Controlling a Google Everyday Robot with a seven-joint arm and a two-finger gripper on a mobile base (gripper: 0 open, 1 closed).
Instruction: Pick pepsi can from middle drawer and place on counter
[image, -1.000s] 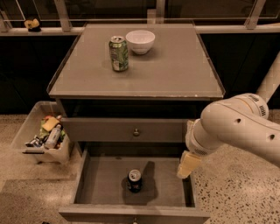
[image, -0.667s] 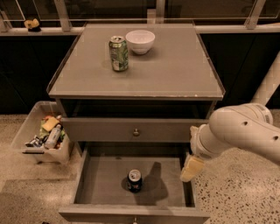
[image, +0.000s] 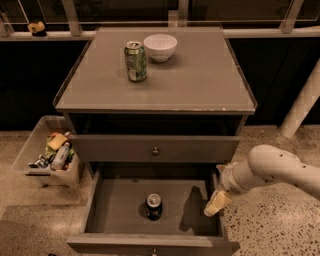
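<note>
The pepsi can (image: 153, 206) stands upright on the floor of the open middle drawer (image: 120, 200), near its middle. It is dark with a silver top. My gripper (image: 216, 203) hangs on the white arm at the drawer's right wall, to the right of the can and apart from it. The counter (image: 200, 82) is the broad grey cabinet top above.
A green patterned can (image: 135, 61) and a white bowl (image: 160, 47) stand at the back of the counter. A closed drawer front with a round knob (image: 155, 150) sits above the open drawer. A clear bin of clutter (image: 47, 157) stands on the floor at the left.
The arm has drawn back to the right and lower, so less of it covers the view. The gripper stays by the drawer's right wall. The can has not moved.
</note>
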